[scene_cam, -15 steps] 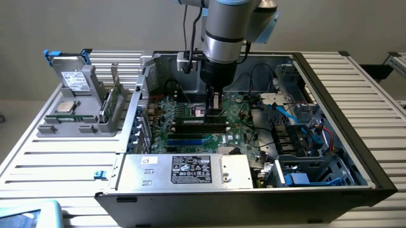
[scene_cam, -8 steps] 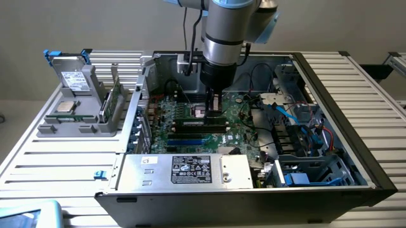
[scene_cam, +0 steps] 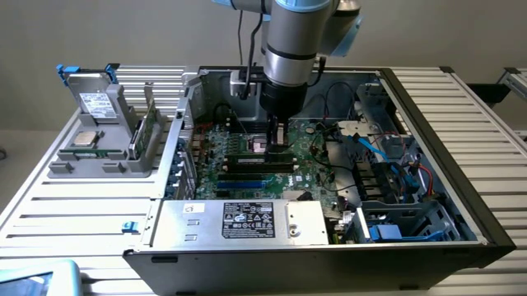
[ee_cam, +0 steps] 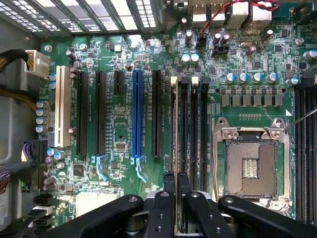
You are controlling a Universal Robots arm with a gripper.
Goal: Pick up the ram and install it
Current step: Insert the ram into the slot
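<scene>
One black two-fingered pincer (ee_cam: 176,179) is clamped on the long thin ram board (ee_cam: 175,124), edge-on over black motherboard memory slots (ee_cam: 193,124); any tilt could jam or bend it against a slot wall.

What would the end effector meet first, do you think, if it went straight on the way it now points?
Most likely the black memory slots on the motherboard, beside the empty CPU socket. The end effector points straight down at them, gripping the ram edge-on; the remaining gap is unclear.
</scene>
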